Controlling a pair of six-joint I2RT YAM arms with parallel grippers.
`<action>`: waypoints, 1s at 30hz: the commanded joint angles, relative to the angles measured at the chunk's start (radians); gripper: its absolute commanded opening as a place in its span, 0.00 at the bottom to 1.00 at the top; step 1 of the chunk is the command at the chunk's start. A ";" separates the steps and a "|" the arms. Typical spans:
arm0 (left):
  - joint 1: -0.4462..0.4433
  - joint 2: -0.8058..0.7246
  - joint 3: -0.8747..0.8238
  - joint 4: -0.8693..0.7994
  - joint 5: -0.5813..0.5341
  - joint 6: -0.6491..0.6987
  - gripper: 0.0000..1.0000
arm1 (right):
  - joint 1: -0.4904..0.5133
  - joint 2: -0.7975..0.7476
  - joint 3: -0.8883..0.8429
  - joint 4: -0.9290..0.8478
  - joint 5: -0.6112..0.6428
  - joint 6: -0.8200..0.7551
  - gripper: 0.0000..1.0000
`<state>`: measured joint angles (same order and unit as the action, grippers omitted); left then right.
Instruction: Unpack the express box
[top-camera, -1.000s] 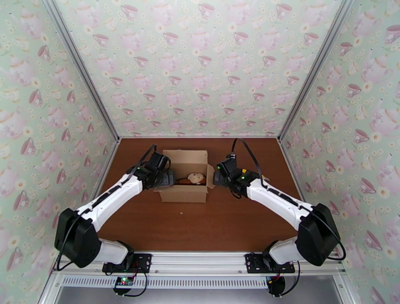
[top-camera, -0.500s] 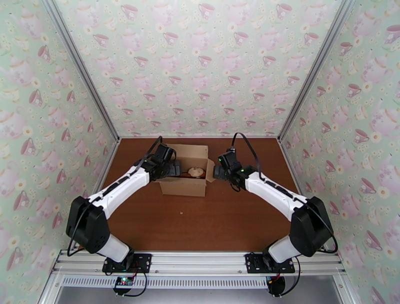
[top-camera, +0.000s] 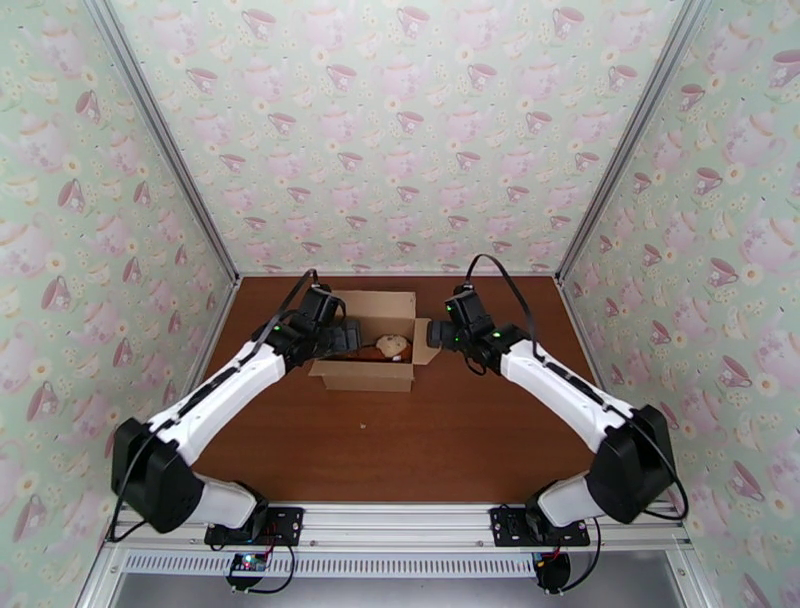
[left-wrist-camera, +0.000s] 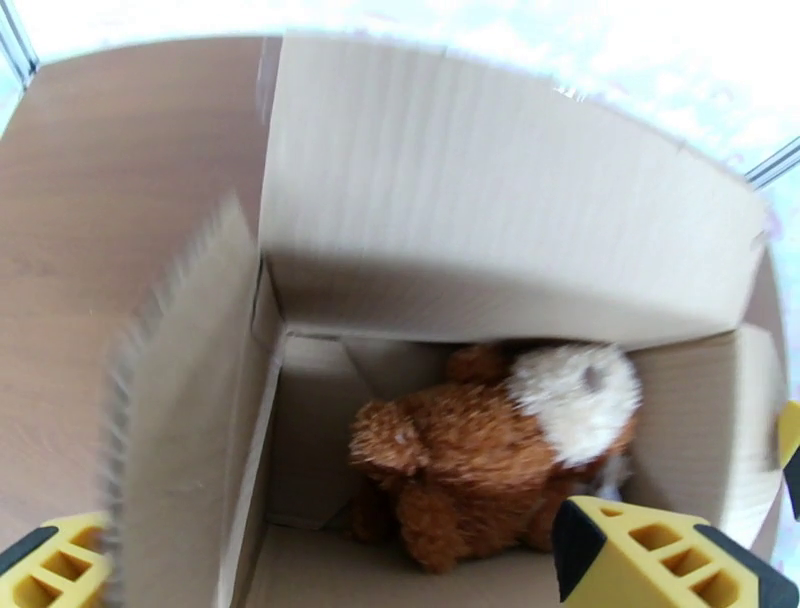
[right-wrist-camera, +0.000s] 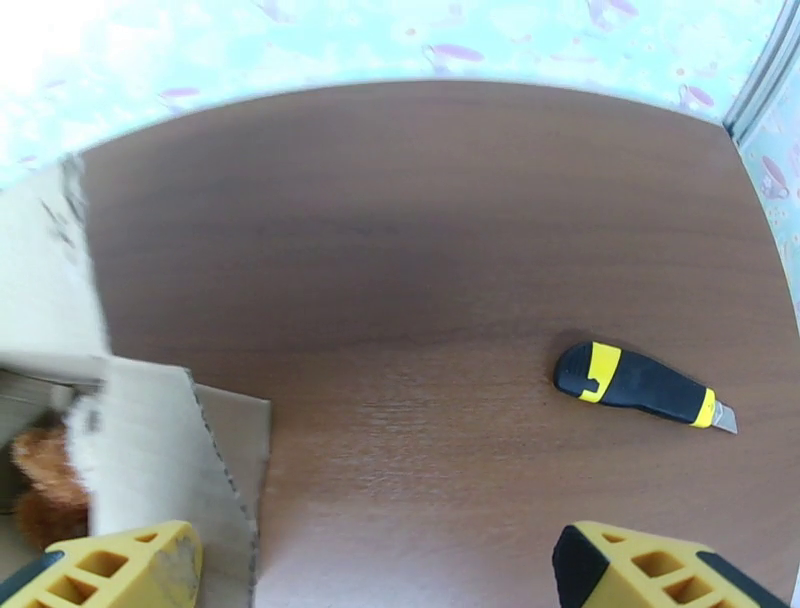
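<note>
Sitting toward the far middle of the brown tabletop (top-camera: 400, 440), the express box (top-camera: 365, 376) has its top flaps open and lies between the two arms' tools. A brown plush bear (top-camera: 390, 348) with a cream face lies inside it, on the box floor. The left tool (top-camera: 347, 338) hovers at the box's left side, spread wide and pinching nothing. In the left wrist view the blurred left flap (left-wrist-camera: 190, 400) stands between its yellow fingers (left-wrist-camera: 640, 550). The right tool (top-camera: 436, 335) is at the box's right side, also spread wide and empty, with the right flap (right-wrist-camera: 150, 450) just beside one finger. A black and yellow utility knife (right-wrist-camera: 640, 385) lies on the bare tabletop, well apart from the box
</note>
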<state>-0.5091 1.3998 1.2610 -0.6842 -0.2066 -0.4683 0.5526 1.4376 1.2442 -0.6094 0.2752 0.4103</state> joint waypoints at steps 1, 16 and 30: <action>-0.018 -0.043 0.022 -0.017 0.017 -0.009 0.99 | 0.036 -0.050 0.095 -0.055 -0.014 -0.033 0.97; -0.014 -0.227 -0.008 -0.138 -0.104 0.017 1.00 | 0.286 0.226 0.499 -0.194 -0.029 -0.099 0.96; 0.076 -0.349 -0.112 -0.158 -0.074 0.029 1.00 | 0.316 0.514 0.601 -0.190 -0.102 0.011 0.91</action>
<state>-0.4500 1.0683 1.1679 -0.8333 -0.2951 -0.4599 0.8684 1.9217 1.8107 -0.7887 0.2066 0.3782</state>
